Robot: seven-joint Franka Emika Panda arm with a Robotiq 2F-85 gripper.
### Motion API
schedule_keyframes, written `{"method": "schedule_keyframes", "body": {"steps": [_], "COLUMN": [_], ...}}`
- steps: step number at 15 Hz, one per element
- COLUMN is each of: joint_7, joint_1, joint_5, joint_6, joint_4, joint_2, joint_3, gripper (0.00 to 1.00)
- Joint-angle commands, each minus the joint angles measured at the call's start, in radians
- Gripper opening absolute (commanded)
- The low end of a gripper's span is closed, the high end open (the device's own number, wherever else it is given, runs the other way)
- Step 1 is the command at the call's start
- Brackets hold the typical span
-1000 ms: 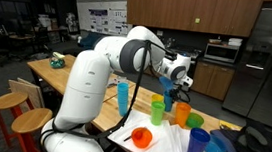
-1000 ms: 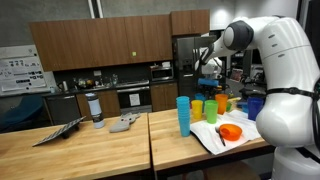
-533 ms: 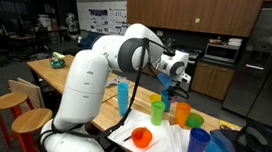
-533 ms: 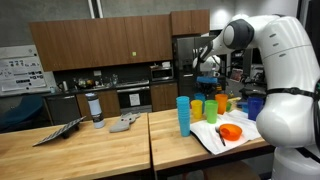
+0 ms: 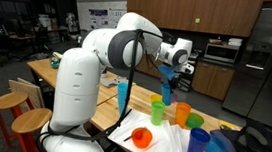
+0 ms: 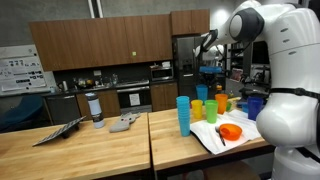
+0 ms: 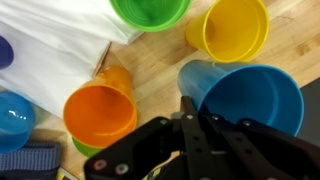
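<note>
My gripper (image 7: 190, 118) is shut on the rim of a blue cup (image 7: 248, 95), one finger inside and one outside. In both exterior views the gripper (image 5: 170, 79) (image 6: 206, 82) holds this blue cup (image 5: 167, 91) (image 6: 203, 94) in the air beside a row of cups. Near it stand a green cup (image 5: 158, 111) (image 7: 150, 10), an orange cup (image 5: 182, 113) (image 7: 100, 112) and a yellow cup (image 5: 154, 96) (image 7: 236, 28) on the wooden table (image 5: 103, 108).
A tall stack of blue cups (image 5: 122, 95) (image 6: 183, 115) stands beside the row. A white cloth (image 5: 169, 148) (image 7: 50, 55) carries an orange bowl (image 5: 142, 138) (image 6: 231, 132) and another blue cup (image 5: 199, 142). Wooden stools (image 5: 11, 102) stand by the table.
The gripper has risen with the blue cup, lifting it off the table; the arm has swung upward.
</note>
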Motion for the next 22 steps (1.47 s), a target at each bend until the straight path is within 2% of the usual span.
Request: {"method": "schedule_keyframes", "body": {"steps": [1,4,8,11,13,14,16,21,22], "joint_7": [-0.020,-0.048,-0.144,-0.255,-0.301,-0.247,-0.278,-0.291,-0.286], "joint_1": [-0.011,-0.015,-0.019,-0.034,-0.044,-0.035,-0.044,-0.047,-0.045], "joint_5": [-0.045,-0.082,-0.047,0.087,0.114,0.084,0.097,0.098,0.092], "joint_6": [-0.040,-0.066,-0.167,-0.356,-0.450,-0.386,-0.435,-0.441,-0.443], "joint_4": [-0.006,-0.021,-0.044,-0.019,-0.019,-0.004,-0.004,-0.010,-0.017], "joint_2": [-0.093,-0.166,-0.256,-0.291,-0.325,-0.279,-0.302,-0.309,-0.314], "joint_3": [-0.013,-0.011,0.003,-0.006,-0.018,-0.004,-0.011,-0.012,-0.010], "gripper": [0.01,0.01,0.01,0.01,0.01,0.05,0.05,0.05,0.01]}}
